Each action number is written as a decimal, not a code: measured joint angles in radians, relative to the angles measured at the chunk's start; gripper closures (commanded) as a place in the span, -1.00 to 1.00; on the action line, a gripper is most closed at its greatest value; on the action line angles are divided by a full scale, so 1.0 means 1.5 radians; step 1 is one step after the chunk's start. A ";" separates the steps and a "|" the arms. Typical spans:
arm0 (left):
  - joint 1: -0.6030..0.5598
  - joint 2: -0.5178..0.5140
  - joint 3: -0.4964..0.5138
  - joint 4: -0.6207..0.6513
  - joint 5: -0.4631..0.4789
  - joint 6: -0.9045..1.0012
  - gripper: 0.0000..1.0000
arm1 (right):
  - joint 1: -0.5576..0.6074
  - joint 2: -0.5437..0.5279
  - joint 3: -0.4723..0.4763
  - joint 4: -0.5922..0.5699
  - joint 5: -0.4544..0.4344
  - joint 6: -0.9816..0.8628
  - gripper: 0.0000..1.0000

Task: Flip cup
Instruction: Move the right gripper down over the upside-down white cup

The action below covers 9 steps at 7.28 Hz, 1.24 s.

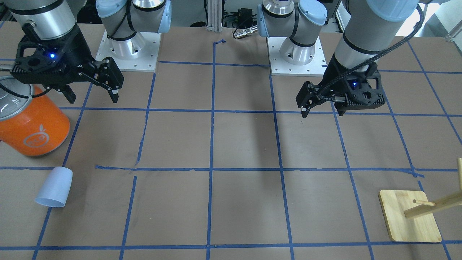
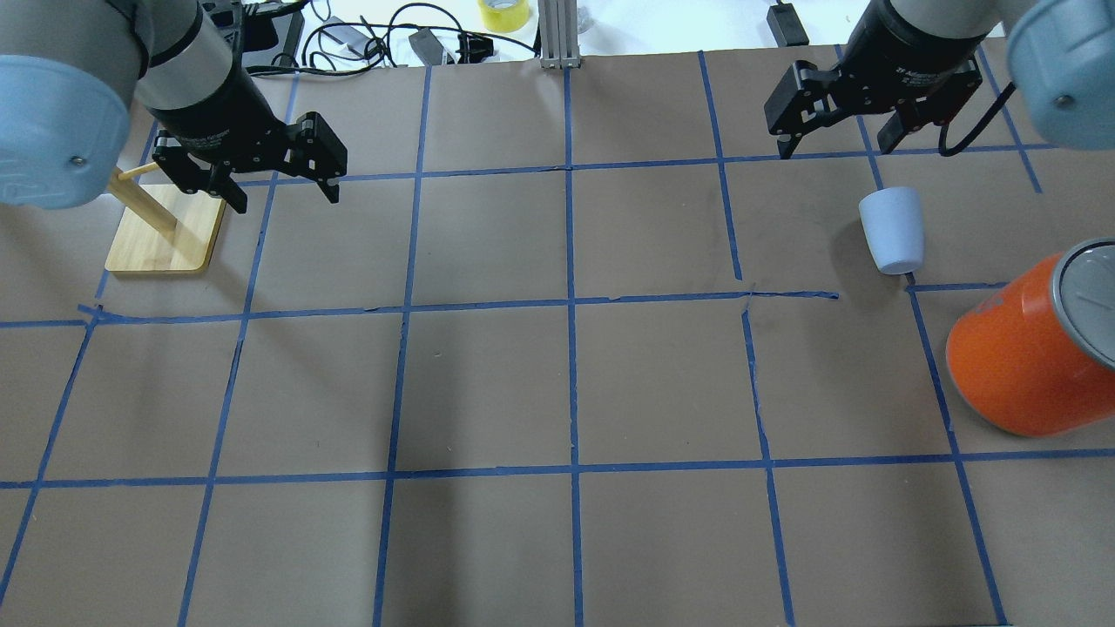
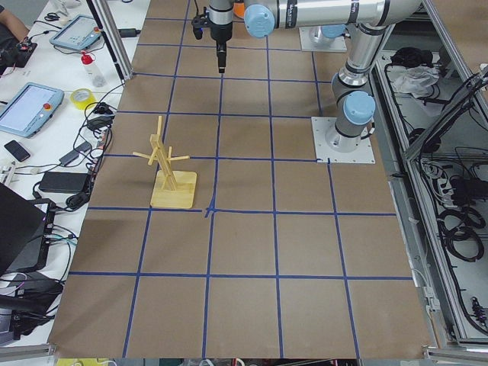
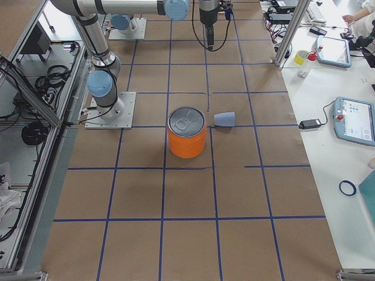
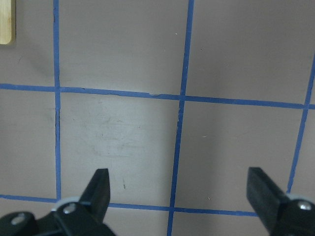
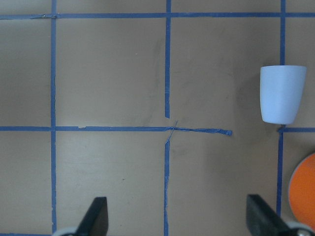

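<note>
The pale lavender-blue cup (image 2: 892,230) lies on its side on the brown table, its wide rim pointing away from the robot; it also shows in the front view (image 1: 54,187), the right side view (image 4: 224,119) and the right wrist view (image 6: 282,94). My right gripper (image 2: 838,144) hangs open and empty above the table, apart from the cup, which lies ahead and beyond its right finger in the right wrist view (image 6: 177,206). It also shows in the front view (image 1: 93,96). My left gripper (image 2: 283,196) is open and empty over bare table (image 1: 322,111) (image 5: 178,182).
A large orange can (image 2: 1019,366) with a silver top stands next to the cup, on the robot's side of it (image 1: 34,126). A wooden mug tree (image 2: 165,235) stands on its base at the far left (image 1: 408,216). Blue tape lines grid the table.
</note>
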 measured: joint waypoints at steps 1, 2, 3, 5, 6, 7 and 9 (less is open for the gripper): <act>0.000 0.000 0.000 0.000 0.000 0.000 -1.00 | 0.000 -0.001 -0.008 0.020 -0.009 0.026 -1.00; 0.000 0.000 0.000 0.000 0.000 0.000 -1.00 | 0.000 -0.002 -0.015 0.046 -0.021 0.046 -1.00; 0.000 -0.001 -0.001 0.000 0.000 0.000 -1.00 | 0.001 -0.006 -0.012 0.059 -0.027 0.054 -1.00; 0.000 0.000 -0.006 0.002 0.000 0.000 -1.00 | -0.001 -0.012 0.009 0.062 -0.031 0.056 -1.00; 0.000 0.001 -0.007 0.002 0.000 0.000 -1.00 | -0.003 -0.010 0.011 0.055 -0.029 0.049 -1.00; 0.000 0.001 -0.008 0.002 0.000 0.000 -1.00 | -0.006 -0.007 0.009 0.048 -0.027 0.039 -1.00; 0.000 0.001 -0.008 0.002 0.000 0.000 -1.00 | -0.008 0.007 0.007 0.045 -0.027 0.033 -1.00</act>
